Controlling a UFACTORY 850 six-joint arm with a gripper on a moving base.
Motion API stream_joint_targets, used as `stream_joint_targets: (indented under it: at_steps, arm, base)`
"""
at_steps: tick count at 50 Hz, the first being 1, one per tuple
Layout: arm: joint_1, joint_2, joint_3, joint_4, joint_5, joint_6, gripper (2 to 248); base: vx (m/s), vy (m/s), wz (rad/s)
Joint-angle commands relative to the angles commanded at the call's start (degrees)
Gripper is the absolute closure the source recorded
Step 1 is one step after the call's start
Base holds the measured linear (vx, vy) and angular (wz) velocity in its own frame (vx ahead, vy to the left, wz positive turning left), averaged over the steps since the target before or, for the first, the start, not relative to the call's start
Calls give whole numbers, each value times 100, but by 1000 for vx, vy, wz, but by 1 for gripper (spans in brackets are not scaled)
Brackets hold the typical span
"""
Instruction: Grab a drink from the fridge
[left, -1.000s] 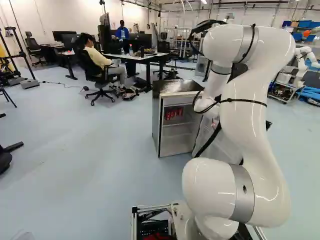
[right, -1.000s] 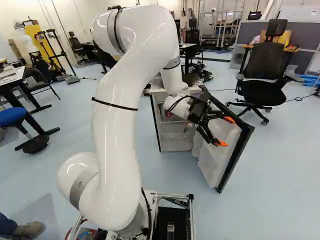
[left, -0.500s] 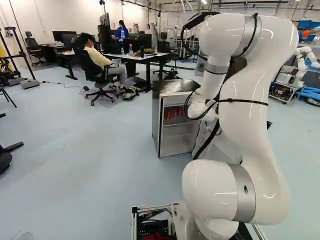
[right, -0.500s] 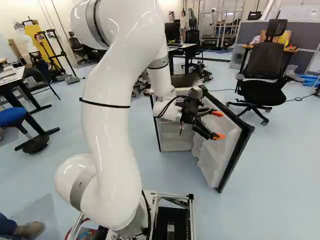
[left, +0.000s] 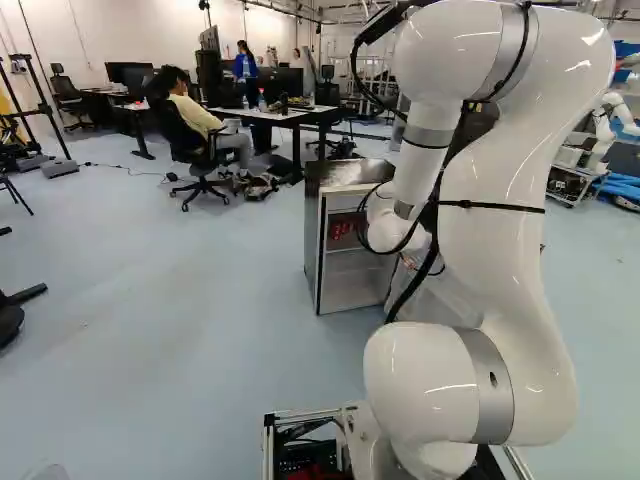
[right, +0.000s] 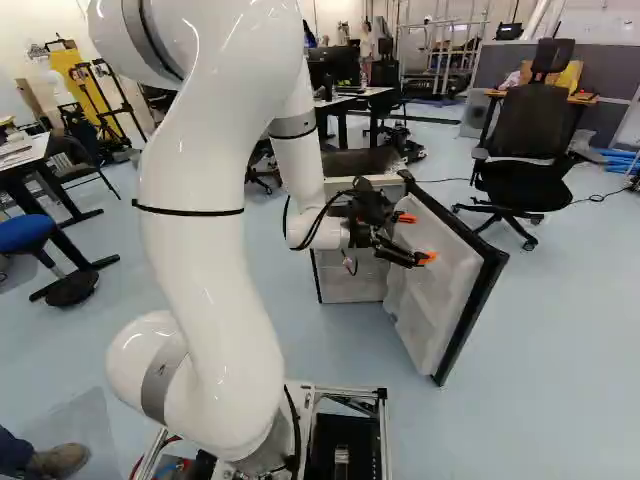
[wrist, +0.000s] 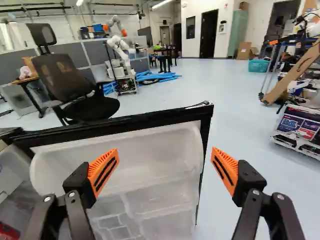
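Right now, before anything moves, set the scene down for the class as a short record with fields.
fridge: ahead of the arm, open
door: swung out, its inner side ahead of the gripper
drinks: what look like red cans, high inside the fridge
gripper: open, holding nothing
chair: black, beyond the door

Runs across the open fridge (left: 313, 245) as an upper shelf (left: 342, 250), pale at the edge; carries red drinks (left: 340, 230) close together, partly hidden from view. Beneath the fridge, spreads out as smooth, pale blue floor (left: 180, 290); also bears a black office chair (right: 525, 185) beyond the open door (right: 435, 280) and, well apart, a blue-seated stool (right: 25, 232).
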Motion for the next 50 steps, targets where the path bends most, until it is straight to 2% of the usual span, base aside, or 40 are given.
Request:
stream_joint_targets:
  at_steps: [12,50]
  arm:
    - [73,165,249,-729,0,0,3]
    - [68,161,243,-3016,-99,0,3]
  base:
    - [0,0,0]
    - [0,0,0]
